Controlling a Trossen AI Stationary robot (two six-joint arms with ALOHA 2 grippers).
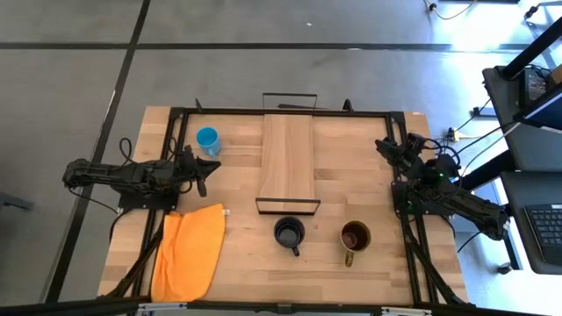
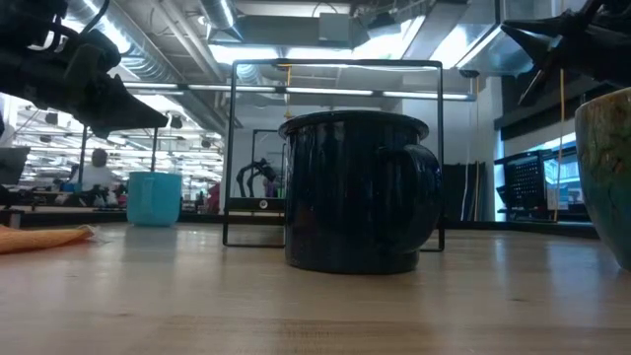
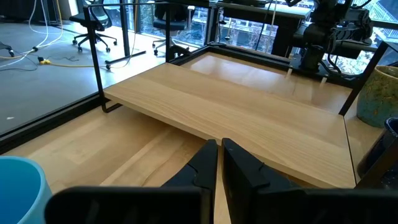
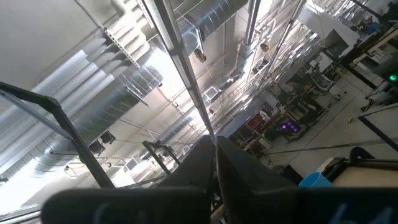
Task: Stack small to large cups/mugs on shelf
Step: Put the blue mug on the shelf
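The small light-blue cup point(image 1: 208, 139) stands upright on the table near the far-left corner, also in the low view point(image 2: 155, 198) and at the left wrist view's corner point(image 3: 18, 186). The black cup point(image 1: 289, 233) and the olive-yellow cup point(image 1: 355, 237) stand on the table near the shelf's near end; the black cup point(image 2: 360, 190) fills the low view. The shelf point(image 1: 287, 156) is a light plank on black wire frames at mid-table. My left gripper point(image 1: 214, 164) is shut, just near-side of the blue cup, touching nothing. My right gripper point(image 1: 384, 143) is shut at the table's right side, tilted up toward the ceiling.
An orange cloth point(image 1: 189, 250) lies flat at the table's near-left. A black frame point(image 1: 290, 111) runs along the table's edges. Bare wood point(image 1: 351, 167) lies between the shelf and the right arm.
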